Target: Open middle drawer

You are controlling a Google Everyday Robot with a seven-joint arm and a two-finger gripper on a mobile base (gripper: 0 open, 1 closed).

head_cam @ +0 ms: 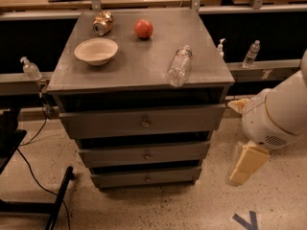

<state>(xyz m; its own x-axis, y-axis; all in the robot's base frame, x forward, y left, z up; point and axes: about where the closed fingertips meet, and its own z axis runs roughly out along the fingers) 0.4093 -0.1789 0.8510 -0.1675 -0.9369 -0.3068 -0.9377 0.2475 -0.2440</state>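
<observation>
Middle drawer (144,153) looks shut, its front sitting between the wider top drawer (142,121) and the smaller bottom one (146,177). From the gripper (245,164) it's off to the side, about level and well apart. The gripper hangs low past the cabinet's corner edge, with bare speckled floor (158,207) open in front of the drawers. Spread or pressed together? Spread wide.

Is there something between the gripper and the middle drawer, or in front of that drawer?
Nothing visible. The gripper hangs low at the right side of the cabinet, apart from the middle drawer; only floor shows between them and before the drawer's front.
</observation>
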